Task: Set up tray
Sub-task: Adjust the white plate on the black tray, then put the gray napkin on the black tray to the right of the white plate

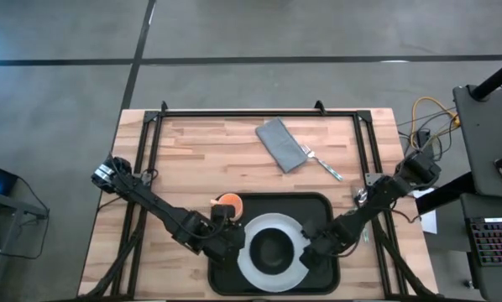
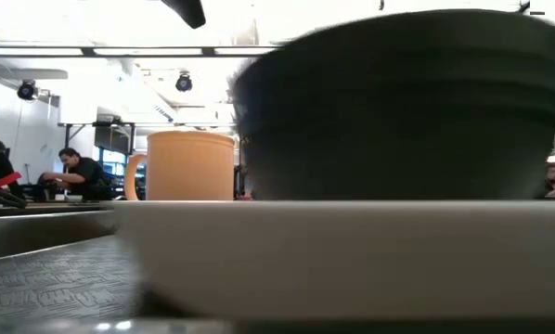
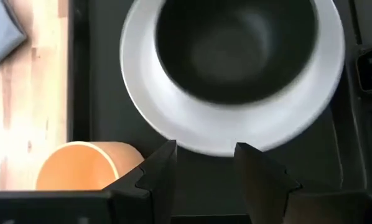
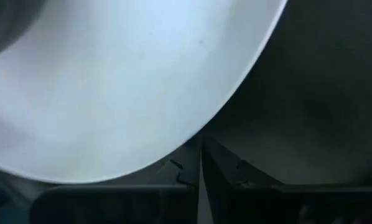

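Note:
The black tray (image 1: 318, 205) lies at the table's near middle. On it rests a white plate (image 1: 249, 260) with a dark bowl (image 1: 274, 246) standing on it. An orange cup (image 1: 228, 202) stands in the tray's far left corner. My left gripper (image 3: 206, 167) is open, high over the tray just left of the plate (image 3: 173, 124), its fingers apart short of the rim. My right gripper (image 4: 201, 165) is shut at the plate's right rim (image 4: 111, 81). The low view shows the cup (image 2: 189, 167), the bowl (image 2: 398, 102) and the plate (image 2: 352, 250) close up. My right gripper has its shut fingertips (image 4: 186, 168) at the plate's right rim (image 4: 195, 138), coming in low from the table's right. The rim's edge passes just over the tips; whether they touch it I cannot tell. The plate lies flat on the tray (image 4: 310, 93).
A grey napkin (image 1: 280, 144) lies on the far middle of the wooden table, with a fork (image 1: 322, 164) beside it to the right. A black frame runs along the table's far and side edges. People sit in the room beyond the table.

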